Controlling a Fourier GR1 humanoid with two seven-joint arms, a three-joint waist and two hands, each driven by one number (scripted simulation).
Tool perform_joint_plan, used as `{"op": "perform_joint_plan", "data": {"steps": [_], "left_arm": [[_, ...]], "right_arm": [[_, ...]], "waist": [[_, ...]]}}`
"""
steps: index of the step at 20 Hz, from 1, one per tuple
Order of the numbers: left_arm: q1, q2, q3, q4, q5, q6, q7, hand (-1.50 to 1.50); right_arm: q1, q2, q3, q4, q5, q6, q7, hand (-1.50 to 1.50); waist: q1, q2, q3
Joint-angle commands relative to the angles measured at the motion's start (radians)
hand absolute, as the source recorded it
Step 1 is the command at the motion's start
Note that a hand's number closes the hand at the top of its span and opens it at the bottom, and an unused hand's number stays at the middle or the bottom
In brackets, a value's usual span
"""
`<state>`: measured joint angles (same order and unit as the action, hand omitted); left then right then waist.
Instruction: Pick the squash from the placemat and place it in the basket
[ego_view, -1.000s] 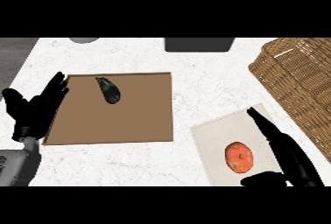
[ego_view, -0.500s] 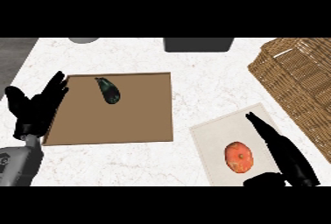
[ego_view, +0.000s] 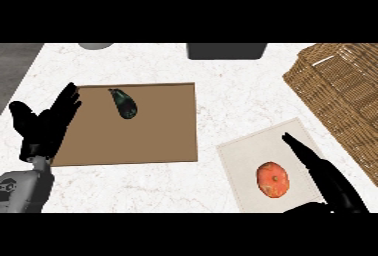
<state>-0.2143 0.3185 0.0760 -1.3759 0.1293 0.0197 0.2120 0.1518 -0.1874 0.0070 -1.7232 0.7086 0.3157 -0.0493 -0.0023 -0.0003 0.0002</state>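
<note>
Squash (ego_view: 272, 179), round and orange, lies on the pale placemat (ego_view: 244, 155) just left of the right hand (ego_view: 317, 167), whose fingers (ego_view: 297, 145) are stretched straight and hold nothing. To do the grasp well, I judge the hand should swing left over the squash, then curl fingers and thumb round its middle before lifting, keeping the mat from sliding. From the fingertips the squash sits nearer the robot and to the left, close but apart. The basket (ego_view: 343, 100) stands beyond and to the right of those fingers. The left hand (ego_view: 46, 127) rests open, fingers up, at the brown mat's (ego_view: 148, 135) left edge, on the table (ego_view: 244, 85).
</note>
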Motion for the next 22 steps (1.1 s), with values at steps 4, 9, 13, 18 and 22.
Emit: {"op": "perform_joint_plan", "data": {"steps": [4, 9, 13, 18, 22], "left_arm": [[0.044, 0.027, 0.074, 0.005, 0.028, -0.091, -0.029, 0.0], [0.018, -0.031, 0.047, -0.004, -0.038, -0.034, -0.016, 0.0], [-0.011, 0.0, 0.082, -0.039, -0.017, -0.062, 0.058, 0.0], [0.01, -0.042, 0.059, -0.013, -0.054, -0.05, -0.012, 0.0], [0.047, -0.032, 0.087, -0.044, -0.04, -0.085, 0.009, 0.0]], "right_arm": [[0.038, 0.022, 0.054, -0.022, 0.066, -0.034, -0.006, -1.5], [-0.034, 0.042, 0.057, 0.091, 0.129, -0.087, 0.017, -1.5], [0.01, 0.04, 0.085, 0.095, 0.174, -0.123, 0.006, -1.5], [0.027, 0.017, 0.166, 0.04, 0.256, -0.078, 0.042, 1.5], [-0.072, 0.044, 0.149, 0.163, 0.272, -0.116, 0.032, 1.5]], "waist": [[0.001, 0.0, 0.0], [0.002, 0.0, 0.0], [0.001, 0.0, 0.0], [-0.001, 0.0, 0.0], [0.002, 0.0, 0.0]]}}
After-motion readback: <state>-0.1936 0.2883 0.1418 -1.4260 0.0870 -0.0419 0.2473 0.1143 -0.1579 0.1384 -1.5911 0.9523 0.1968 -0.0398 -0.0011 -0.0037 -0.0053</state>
